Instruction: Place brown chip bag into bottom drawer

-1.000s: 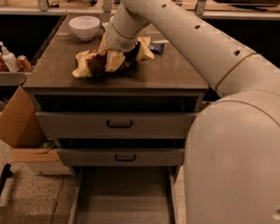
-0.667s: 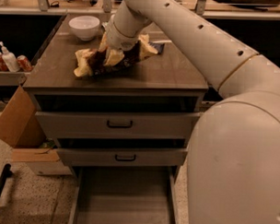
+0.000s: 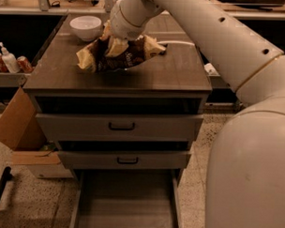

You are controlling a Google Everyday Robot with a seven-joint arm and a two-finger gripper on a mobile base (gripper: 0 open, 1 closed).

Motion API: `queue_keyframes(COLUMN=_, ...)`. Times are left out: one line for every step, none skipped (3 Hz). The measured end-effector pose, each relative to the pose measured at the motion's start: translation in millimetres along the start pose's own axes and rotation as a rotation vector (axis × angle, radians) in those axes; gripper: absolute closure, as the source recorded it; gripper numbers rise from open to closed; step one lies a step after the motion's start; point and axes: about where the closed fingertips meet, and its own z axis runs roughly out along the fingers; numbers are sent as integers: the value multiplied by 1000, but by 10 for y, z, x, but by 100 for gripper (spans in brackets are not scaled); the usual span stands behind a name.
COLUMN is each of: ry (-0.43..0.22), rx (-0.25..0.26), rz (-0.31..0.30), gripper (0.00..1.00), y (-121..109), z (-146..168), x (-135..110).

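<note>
The gripper (image 3: 115, 48) is closed on the middle of the brown chip bag (image 3: 135, 57). Over the last second the bag has shifted right and now looks just clear of the worktop (image 3: 174, 74) — lift begun. The bottom drawer (image 3: 127, 207) stands open below, waiting.

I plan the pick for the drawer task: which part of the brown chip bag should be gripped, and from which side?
Grip the bunched middle of the brown chip bag, coming from above. It hangs sideways just above the cabinet top, its crinkled middle raised into folds that can be pinched, and the white bowl stands close behind. The gripper sits on that middle now.
</note>
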Motion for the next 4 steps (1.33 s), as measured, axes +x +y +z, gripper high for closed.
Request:
queue_keyframes(ry=6, rx=35, rz=-25, gripper=100, y=-29, z=-282, x=-53)
queue_keyframes(ry=-77, rx=-1, rz=-6, gripper=100, y=134, z=-395, x=-179)
queue_keyframes(ry=-87, rx=-4, rz=-12, gripper=100, y=150, z=-382, x=-194)
queue_keyframes(ry=-129, rx=-19, rz=-36, gripper=100, y=218, z=-332, x=-256)
